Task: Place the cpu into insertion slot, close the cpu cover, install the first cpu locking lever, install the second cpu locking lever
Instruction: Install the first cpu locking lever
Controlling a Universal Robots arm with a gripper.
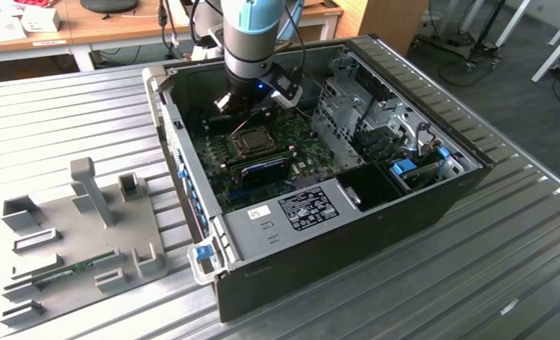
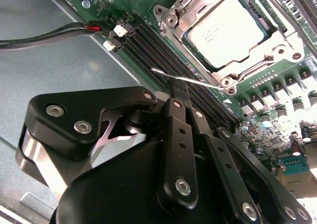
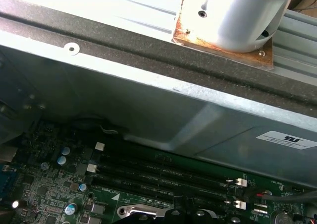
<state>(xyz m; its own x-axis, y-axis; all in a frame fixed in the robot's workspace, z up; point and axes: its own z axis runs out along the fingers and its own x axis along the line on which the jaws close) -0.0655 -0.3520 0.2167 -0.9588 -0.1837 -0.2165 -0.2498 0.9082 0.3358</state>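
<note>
CPU (image 2: 233, 30) seated in insertion slot (image 2: 188, 33) on the motherboard (image 1: 261, 166) inside open PC case (image 1: 375, 205) on desk (image 1: 62, 106); cpu cover (image 2: 267, 53) down over it. Claw (image 2: 181, 92) clenched, empty, beside a thin lever (image 2: 185, 79).

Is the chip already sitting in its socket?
In. In the second wrist view the cpu lies flat inside the insertion slot, with the cpu cover framing it.
</note>
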